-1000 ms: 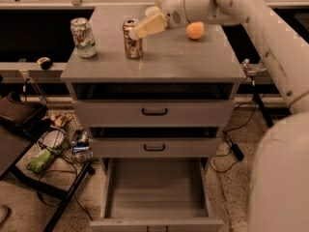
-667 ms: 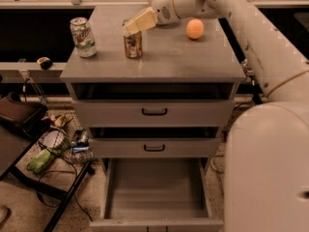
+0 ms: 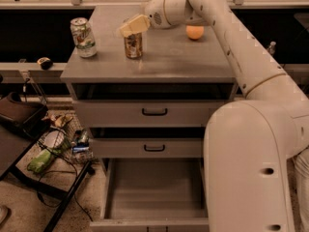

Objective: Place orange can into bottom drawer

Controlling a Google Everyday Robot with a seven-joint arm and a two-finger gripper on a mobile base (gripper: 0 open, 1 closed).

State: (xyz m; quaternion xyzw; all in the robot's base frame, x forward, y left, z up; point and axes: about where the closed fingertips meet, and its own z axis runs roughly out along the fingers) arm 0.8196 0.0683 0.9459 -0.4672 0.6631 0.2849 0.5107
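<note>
The orange can [image 3: 133, 46] stands upright on the grey cabinet top [image 3: 183, 57], left of centre. My gripper [image 3: 131, 26] is open around the can's upper part, hiding its lid, with my white arm [image 3: 227, 28] reaching in from the right. The bottom drawer [image 3: 153, 190] is pulled open at the cabinet's foot, and its plain grey inside holds nothing.
A white-and-green can [image 3: 83, 37] stands at the top's left edge. A round orange fruit [image 3: 195, 32] lies at the back right. The two upper drawers with black handles [image 3: 155, 112] are shut. Cables and clutter [image 3: 55, 146] lie on the floor at the left.
My gripper has moved left and slightly down, from beside the orange can's upper right to around its upper part. The cans and fruit have not moved.
</note>
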